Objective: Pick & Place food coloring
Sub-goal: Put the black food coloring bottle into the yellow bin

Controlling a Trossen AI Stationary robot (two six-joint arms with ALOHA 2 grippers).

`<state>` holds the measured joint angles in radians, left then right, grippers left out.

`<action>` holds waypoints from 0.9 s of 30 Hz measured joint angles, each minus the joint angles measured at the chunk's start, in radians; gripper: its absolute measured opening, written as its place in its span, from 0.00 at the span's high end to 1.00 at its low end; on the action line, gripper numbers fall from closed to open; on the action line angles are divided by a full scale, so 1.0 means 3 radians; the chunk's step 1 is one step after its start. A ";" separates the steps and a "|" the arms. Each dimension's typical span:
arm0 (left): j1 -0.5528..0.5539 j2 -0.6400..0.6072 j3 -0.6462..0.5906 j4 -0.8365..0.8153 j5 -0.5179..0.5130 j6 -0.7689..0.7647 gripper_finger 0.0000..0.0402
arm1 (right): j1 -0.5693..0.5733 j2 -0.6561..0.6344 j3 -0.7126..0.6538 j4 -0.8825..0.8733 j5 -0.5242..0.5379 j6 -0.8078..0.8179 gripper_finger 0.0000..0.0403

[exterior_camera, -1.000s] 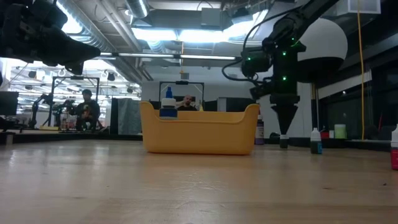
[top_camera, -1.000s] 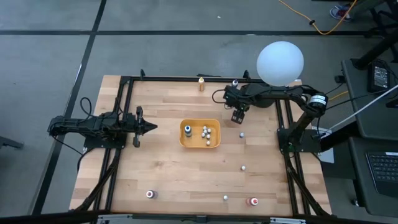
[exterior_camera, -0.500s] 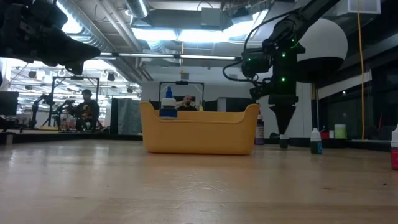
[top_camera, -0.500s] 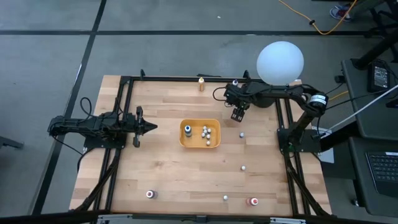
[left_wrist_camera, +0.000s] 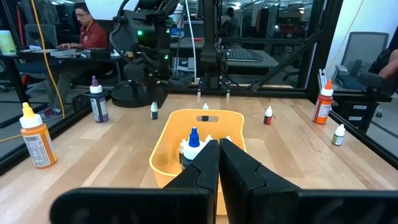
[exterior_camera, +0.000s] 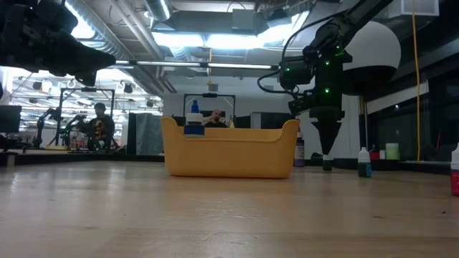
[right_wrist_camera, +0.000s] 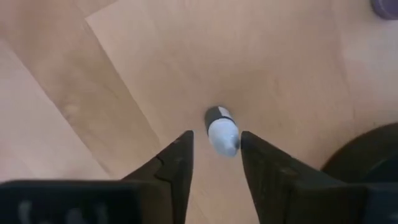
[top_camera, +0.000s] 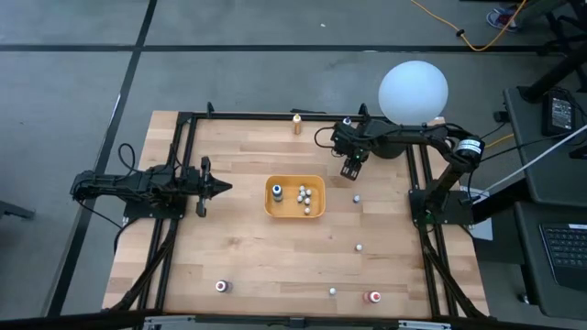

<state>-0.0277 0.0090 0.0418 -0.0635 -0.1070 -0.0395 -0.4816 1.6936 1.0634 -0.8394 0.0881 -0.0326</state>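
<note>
My right gripper points down at the table, just beyond the far right corner of the orange-yellow tray. It is open, and its fingers stand on either side of a tiny food coloring bottle with a white cap and a dark body, which stands on the wood. A strip of table shows between the bottle and one finger, while the other finger is very close to the cap. The tray holds a blue-capped bottle and several whitish ones. My left gripper waits shut and level, left of the tray.
Loose bottles stand around the table: one right of the tray, others toward the near edge, a red one, one near left and an orange one at the far edge. A white globe lamp stands at the far right.
</note>
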 joint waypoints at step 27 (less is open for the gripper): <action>0.0000 0.0000 0.0000 0.0000 0.0000 0.0000 0.98 | 0.0000 -0.0013 0.0008 0.0017 -0.0012 -0.0008 0.92</action>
<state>-0.0276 0.0090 0.0418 -0.0635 -0.1070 -0.0395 -0.4816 1.6897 1.0657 -0.8345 0.0845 -0.0349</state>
